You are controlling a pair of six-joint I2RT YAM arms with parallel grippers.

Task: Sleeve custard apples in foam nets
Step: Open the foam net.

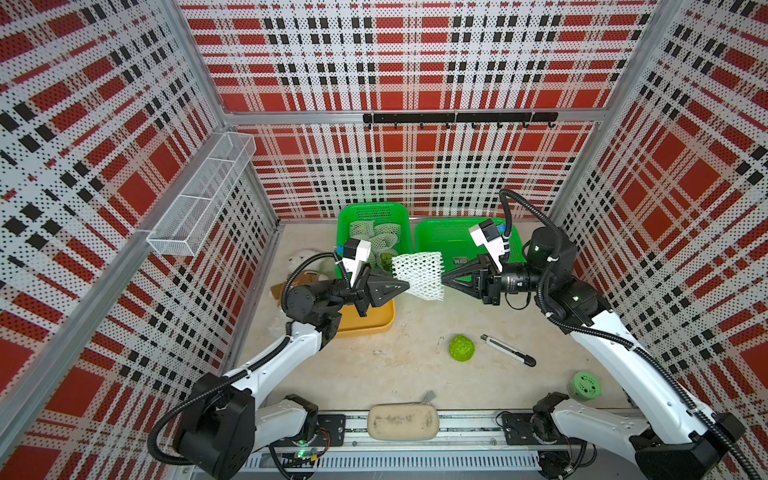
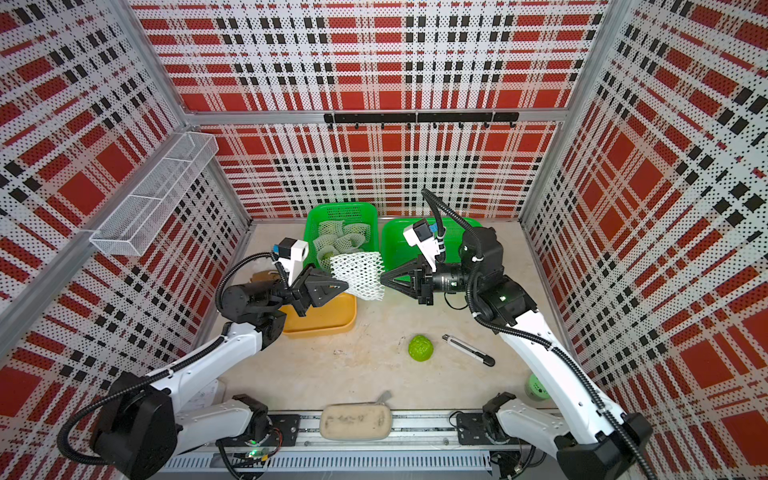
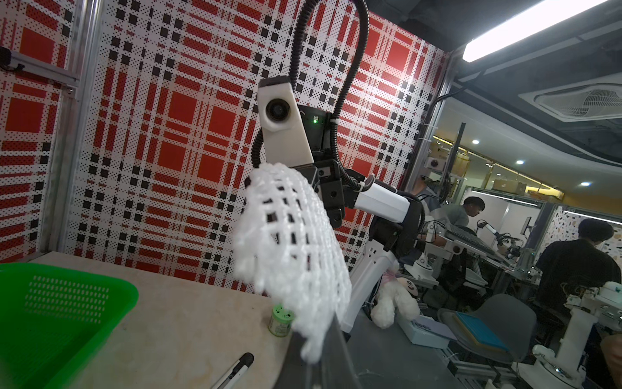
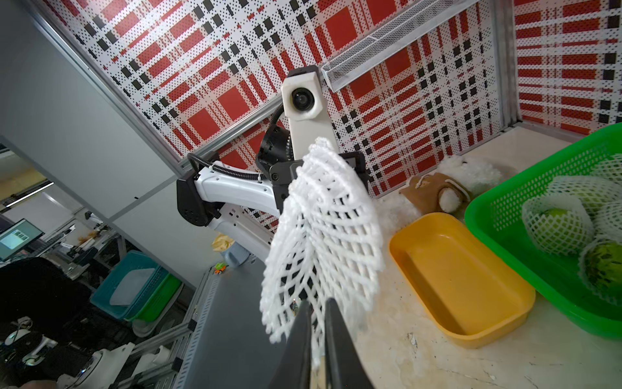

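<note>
One white foam net (image 1: 417, 274) (image 2: 359, 276) hangs in the air between my two grippers, over the middle of the table. My left gripper (image 1: 407, 286) (image 3: 314, 363) is shut on its left edge. My right gripper (image 1: 444, 277) (image 4: 318, 304) is partly open at its right edge, not yet holding it. A bare custard apple (image 1: 461, 348) (image 2: 420, 348) lies on the table in front of the net, apart from both grippers. Several custard apples in nets (image 1: 376, 239) (image 4: 558, 222) fill the green basket (image 1: 345, 220) at the back.
A yellow tray (image 1: 374, 324) sits under my left wrist. A second green basket (image 1: 449, 241) is at the back right. A utility knife (image 1: 508, 350), a pale green container (image 1: 584, 386), a beige pouch (image 1: 403, 422) and a plush bear (image 1: 305, 259) also lie around.
</note>
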